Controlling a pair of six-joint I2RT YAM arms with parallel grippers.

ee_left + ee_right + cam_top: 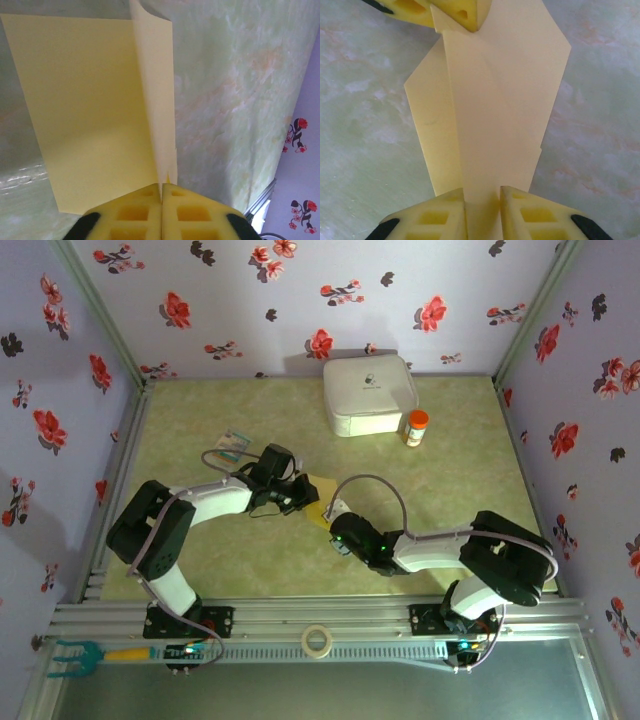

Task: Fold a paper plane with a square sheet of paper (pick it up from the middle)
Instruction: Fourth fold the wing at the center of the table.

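Your left gripper [161, 192] has its pads pressed together, pinching one edge of the yellow paper [322, 502]. A flap of the sheet stands upright from that pinch, and the rest of the sheet runs toward your right gripper, a little above the green table [450, 470]. Your right gripper [482, 205] meets the paper from the opposite end. Its two pads stand slightly apart with a strip of the folded sheet running between them, and you cannot tell whether they actually bite on it. The paper shows angled creases and a slanted edge on each side. It sits well in front of the white box [368, 395], toward the arm bases and a little to the box's left. An orange-capped bottle [416, 427] stands just beside the box's near right corner. A small teal-and-white card [233, 447] lies left of the box, apart from the paper.
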